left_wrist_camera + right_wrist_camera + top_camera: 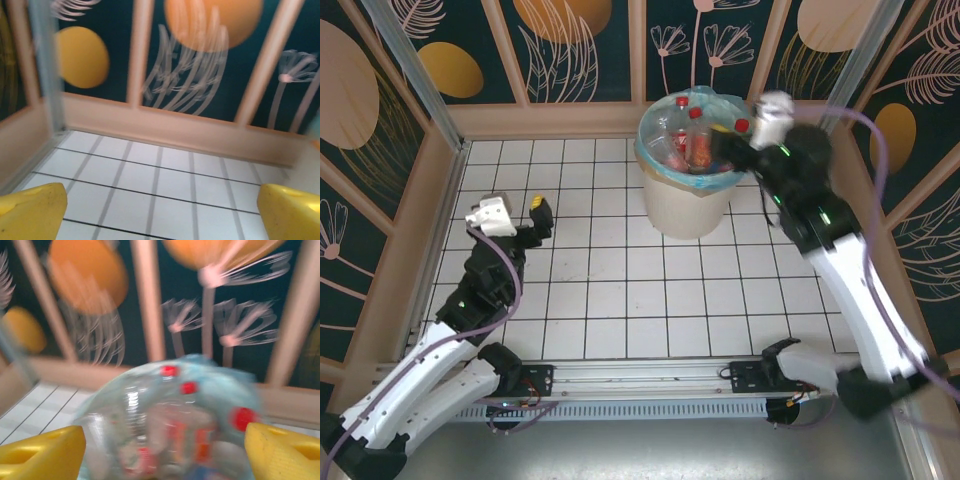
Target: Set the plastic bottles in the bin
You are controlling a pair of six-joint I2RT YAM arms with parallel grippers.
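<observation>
The bin [685, 208], a cream wastebasket with a light blue-green bag, stands at the back middle of the tiled floor. Several plastic bottles [696, 140], clear with red caps and labels, lie piled inside it. My right gripper [740, 152] is at the bin's right rim, blurred. In the right wrist view it is open [165, 455], its yellow fingers [45, 452] wide apart and empty, with the bag [220, 385] and bottles [175, 435] just beyond. My left gripper [520, 208] stands open over the left tiles, with bare floor between its fingers [30, 210].
Wood-framed walls [550, 118] with dark patterned panels close in the floor on three sides. The white tiles [620, 290] run from the bin to the metal rail [640, 375] at the arms' bases. The left wall [405, 250] is close to my left arm.
</observation>
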